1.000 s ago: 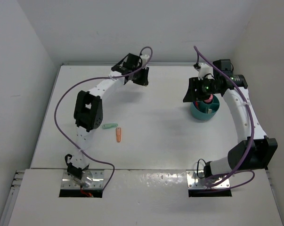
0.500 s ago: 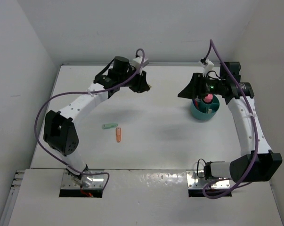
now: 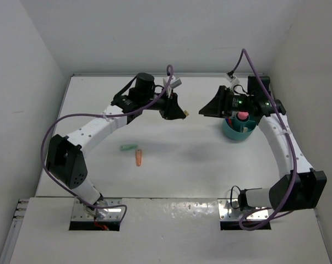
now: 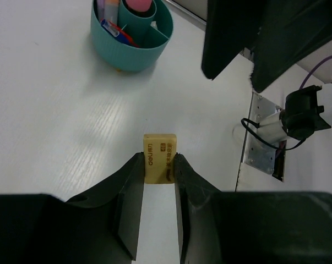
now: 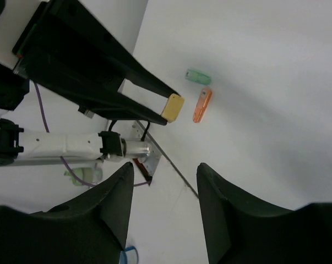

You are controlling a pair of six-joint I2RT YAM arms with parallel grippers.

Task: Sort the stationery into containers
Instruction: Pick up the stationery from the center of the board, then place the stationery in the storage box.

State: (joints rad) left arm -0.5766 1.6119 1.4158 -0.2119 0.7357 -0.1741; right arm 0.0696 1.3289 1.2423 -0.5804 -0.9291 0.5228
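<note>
**A:** Start big. What's on the worktop [image 3: 177,168]?

**B:** Both arms reach to the far middle. The left arm [image 3: 94,129] comes from the left and the right arm [image 3: 287,148] curves in from the right. Their tips are near each other but well apart from touching. The teal cup [image 3: 236,136] sits just right of the right arm's tip, with a pink-red marker [image 3: 243,116] standing in it.

**A:** And the pincers?

**B:** The left pincer [image 4: 157,168] is clamped on a tan eraser [image 4: 159,158], held in the air. The right pincer [image 5: 166,168] stands parted with nothing between its fingers.

**A:** How will that eraser handle?

**B:** Light, I'd judge, and rubbery, so it should grip well rather than slip, and it won't break. Its near end is pinched, so the free end past the fingertips looks like the place for a second grip. A loose hold may let so short a block twist.

**A:** What's still loose?

**B:** A mint-green stub [image 3: 129,147] and an orange stub [image 3: 139,158] lie side by side at left-centre.

**A:** What has changed from a second ago?

**B:** The left arm has swung from the far left-middle toward the centre. The right pincer has moved only a little further left. The stubs haven't moved.
</note>
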